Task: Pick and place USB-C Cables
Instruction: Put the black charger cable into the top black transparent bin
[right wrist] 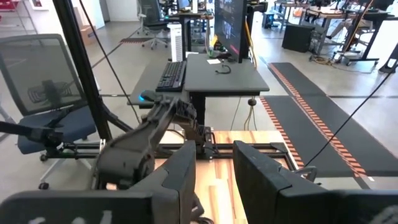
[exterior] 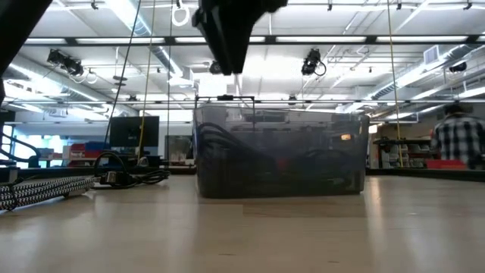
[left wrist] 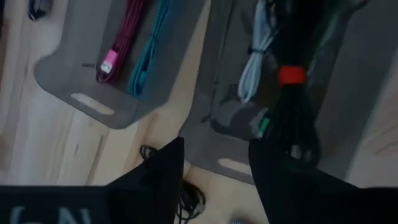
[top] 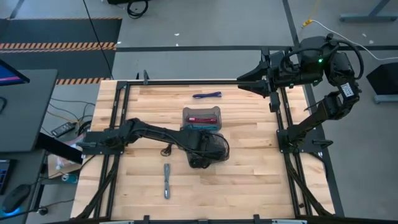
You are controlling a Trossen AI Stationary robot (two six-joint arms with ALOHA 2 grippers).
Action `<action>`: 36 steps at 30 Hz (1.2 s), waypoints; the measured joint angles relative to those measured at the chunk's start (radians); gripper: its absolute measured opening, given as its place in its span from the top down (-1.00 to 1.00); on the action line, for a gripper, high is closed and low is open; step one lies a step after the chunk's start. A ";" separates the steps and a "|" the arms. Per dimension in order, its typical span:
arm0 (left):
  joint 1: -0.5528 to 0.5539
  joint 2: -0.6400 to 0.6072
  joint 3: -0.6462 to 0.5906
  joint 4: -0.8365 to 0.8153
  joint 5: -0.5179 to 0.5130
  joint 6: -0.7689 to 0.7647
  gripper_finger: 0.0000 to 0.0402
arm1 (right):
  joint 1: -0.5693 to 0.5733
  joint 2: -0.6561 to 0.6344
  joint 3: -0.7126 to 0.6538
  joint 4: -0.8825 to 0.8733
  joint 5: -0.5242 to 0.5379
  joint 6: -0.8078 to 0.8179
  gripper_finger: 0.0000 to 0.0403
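The left gripper point(top: 200, 163) is hovering over the middle of the tabletop point(top: 249, 155), at the near edge of the two translucent grey bins point(top: 202, 118). In the left wrist view its fingers point(left wrist: 163, 168) are standing apart with a moderate gap and nothing between them.

In that view one bin point(left wrist: 81, 81) is holding a maroon cable point(left wrist: 121, 43) and a teal cable point(left wrist: 149, 50) lying side by side. The neighbouring bin point(left wrist: 367, 68) is holding a pale grey cable point(left wrist: 255, 62) beside a black cable with a red band point(left wrist: 292, 93), with a green connector tip point(left wrist: 262, 127) showing at its side.

Three cables are lying loose on the tabletop: a purple cable point(top: 207, 95) beyond the bins, a grey cable point(top: 166, 180) near the front edge, and a small black cable point(top: 165, 150) just beside the left arm.

The right gripper point(top: 245, 85) is waiting at the far right corner of the tabletop, well apart from the bins; its fingers point(right wrist: 177, 180) are standing narrowly apart, empty.
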 joint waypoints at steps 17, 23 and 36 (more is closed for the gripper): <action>-0.059 -0.160 -0.001 0.000 -0.025 -0.085 0.15 | 0.001 0.000 0.000 -0.009 -0.101 0.020 0.44; -0.059 -0.385 0.000 -0.001 -0.152 -0.200 0.15 | 0.001 0.001 0.000 -0.018 -0.104 0.011 0.44; -0.003 -0.799 -0.620 0.007 -0.091 -0.445 0.45 | 0.001 0.001 0.000 -0.014 -0.096 0.005 0.44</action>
